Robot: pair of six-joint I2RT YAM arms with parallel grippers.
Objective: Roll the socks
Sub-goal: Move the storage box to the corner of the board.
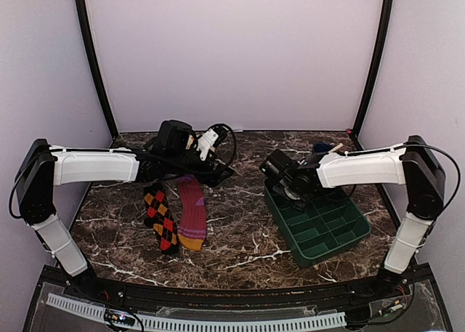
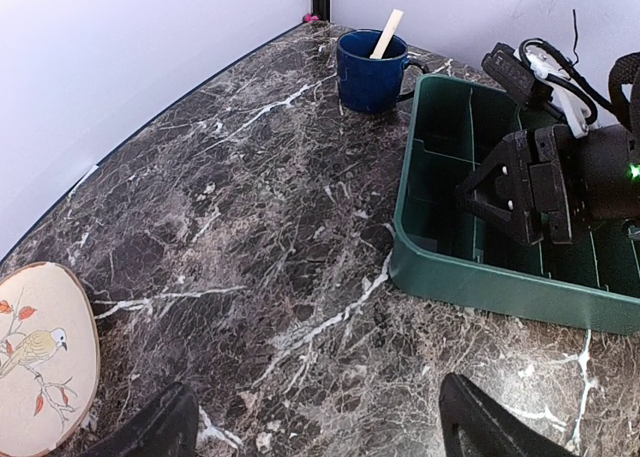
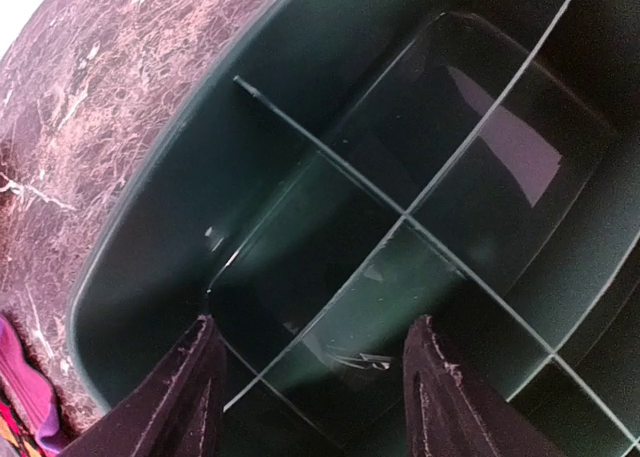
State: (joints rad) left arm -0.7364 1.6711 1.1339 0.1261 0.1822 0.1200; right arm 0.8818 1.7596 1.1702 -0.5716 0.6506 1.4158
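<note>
- Black argyle sock (image 1: pixel 160 219): flat and unrolled on marble bench (image 1: pixel 240 252), left of centre, lying lengthwise near to far.
- Magenta sock (image 1: pixel 192 214): flat, unrolled, just right of the black one. Orange-yellow cuff at near end, far end beneath the left arm.
- Left fingers (image 2: pixel 160 427): spread wide, nothing between them, over bare bench, facing the tray.
- Right fingers (image 3: pixel 185 397): apart, pinching nothing, hanging over a compartment at the far left end of the tray.
- Green divided tray (image 1: pixel 320 227): on right side of bench.
- Blue mug (image 2: pixel 370 67) holding a wooden stick: far right, just beyond tray.
- Beige round plate (image 2: pixel 40 357) with bird design: on bench, at lower left edge of left wrist view.
</note>
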